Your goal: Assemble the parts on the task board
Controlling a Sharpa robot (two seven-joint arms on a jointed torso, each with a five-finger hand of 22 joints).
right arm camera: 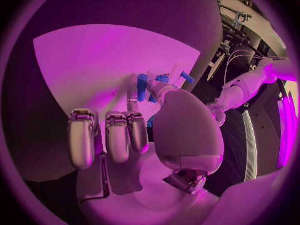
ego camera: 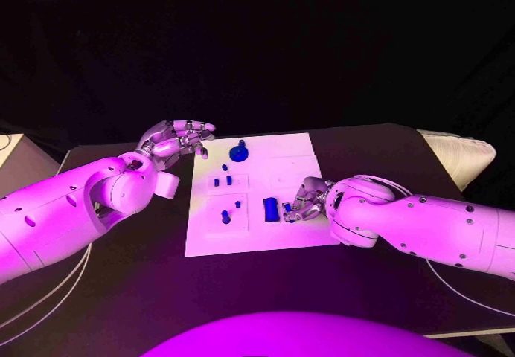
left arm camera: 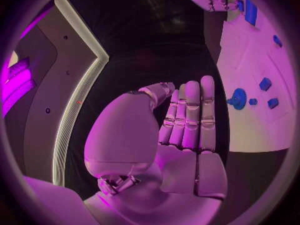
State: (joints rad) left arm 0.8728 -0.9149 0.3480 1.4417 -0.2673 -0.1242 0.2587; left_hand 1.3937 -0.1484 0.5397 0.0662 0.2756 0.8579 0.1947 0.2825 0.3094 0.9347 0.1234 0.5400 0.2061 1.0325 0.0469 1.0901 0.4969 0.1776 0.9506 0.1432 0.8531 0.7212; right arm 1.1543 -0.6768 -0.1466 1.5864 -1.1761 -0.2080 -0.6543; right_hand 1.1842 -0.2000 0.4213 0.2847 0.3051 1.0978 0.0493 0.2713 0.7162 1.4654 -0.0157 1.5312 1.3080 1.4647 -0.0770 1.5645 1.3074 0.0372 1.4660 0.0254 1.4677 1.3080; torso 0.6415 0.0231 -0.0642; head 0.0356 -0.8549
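Right hand (ego camera: 306, 199) of mine rests at the task board's (ego camera: 289, 160) right edge, fingers gripping a blue part (ego camera: 271, 209). Left hand (ego camera: 177, 137) hovers off the board's far-left corner, fingers straight, holding nothing.

Left arm in from my left side, bent, left hand (ego camera: 177, 138) raised off far-left corner of board, fingers (left arm camera: 190, 116) straight, side by side, holding nothing. Right arm reaches in from right side, right hand (ego camera: 306, 198) low at board's right edge, fingers (right arm camera: 117, 141) curled down. They hold a blue part.
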